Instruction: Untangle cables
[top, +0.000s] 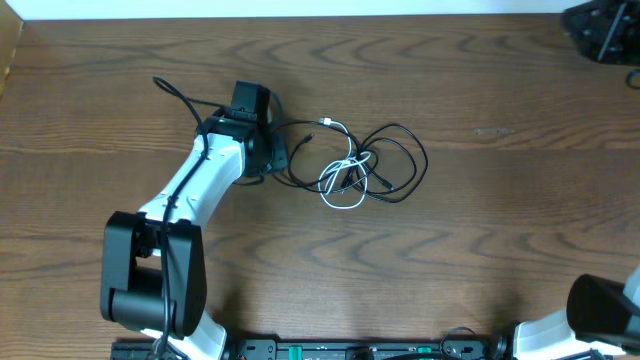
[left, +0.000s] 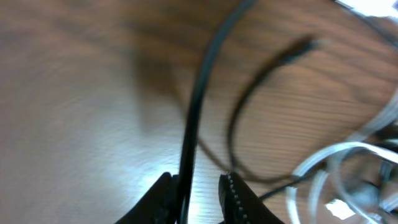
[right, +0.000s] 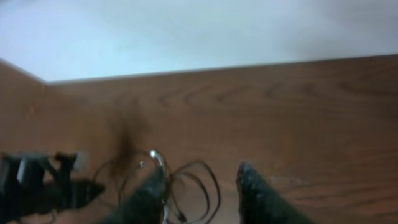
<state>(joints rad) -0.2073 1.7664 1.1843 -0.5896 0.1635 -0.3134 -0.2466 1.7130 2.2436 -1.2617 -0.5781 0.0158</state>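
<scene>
The black cable and the white cable lie in a loose tangle at the table's middle. My left gripper sits at the tangle's left edge. In the left wrist view the left gripper is open a little. A black cable runs up between the jaws, against the left finger, with a gap to the right one. White loops lie to the right. My right gripper is open and empty, well away from the tangle, with the black cable and a white plug seen beyond it.
The left arm's own thicker black wire trails to the upper left. My right gripper hovers above the table's far right corner. The right arm's base is at the lower right. The table's far edge runs along the top.
</scene>
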